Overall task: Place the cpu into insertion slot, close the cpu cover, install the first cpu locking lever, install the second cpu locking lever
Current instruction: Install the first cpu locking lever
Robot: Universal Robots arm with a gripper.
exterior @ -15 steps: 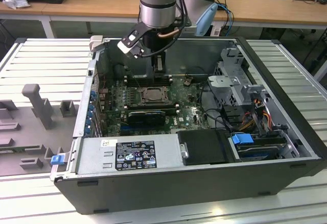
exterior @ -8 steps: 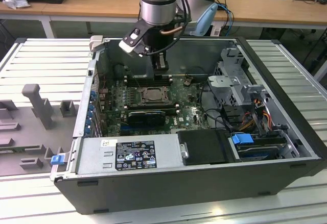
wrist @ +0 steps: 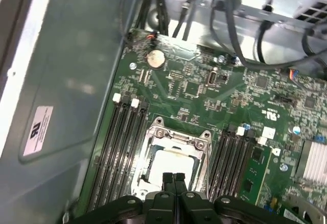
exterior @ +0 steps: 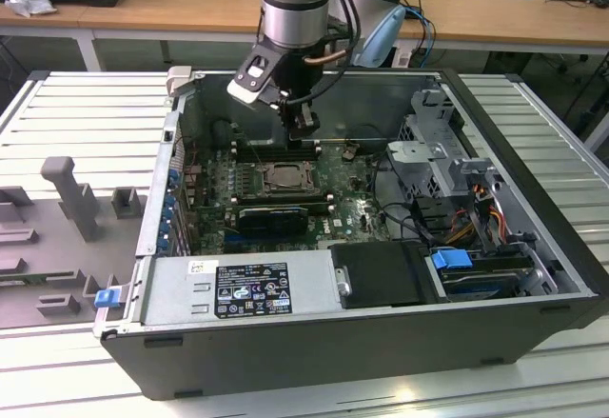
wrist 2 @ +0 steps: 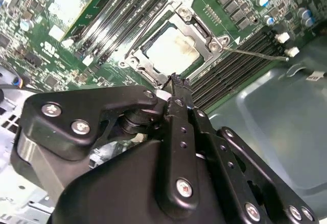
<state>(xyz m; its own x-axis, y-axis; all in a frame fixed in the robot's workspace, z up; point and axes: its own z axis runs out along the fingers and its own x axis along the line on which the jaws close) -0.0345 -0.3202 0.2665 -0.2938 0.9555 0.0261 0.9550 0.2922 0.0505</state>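
The cpu (wrist 2: 171,48) shows its pale silver face inside the insertion slot (wrist 2: 134,59) on the green motherboard. The silver cpu cover (wrist: 176,138) lies flat around it as a frame. From one corner of the socket a thin metal lever (wrist 2: 258,54) reaches out over the memory slots. My gripper (wrist: 173,177) hangs just above the socket's edge, shut, with nothing between its fingers. In the exterior view the gripper (exterior: 303,132) is above the back edge of the socket, where the cpu (exterior: 284,177) is visible.
Long black memory slots (wrist: 122,147) flank the socket on both sides. The open computer case (exterior: 533,275) walls it in. A labelled power supply (exterior: 238,289) and a black shroud (exterior: 381,275) sit at the front. Cables and a drive cage (exterior: 447,166) fill the exterior view's right.
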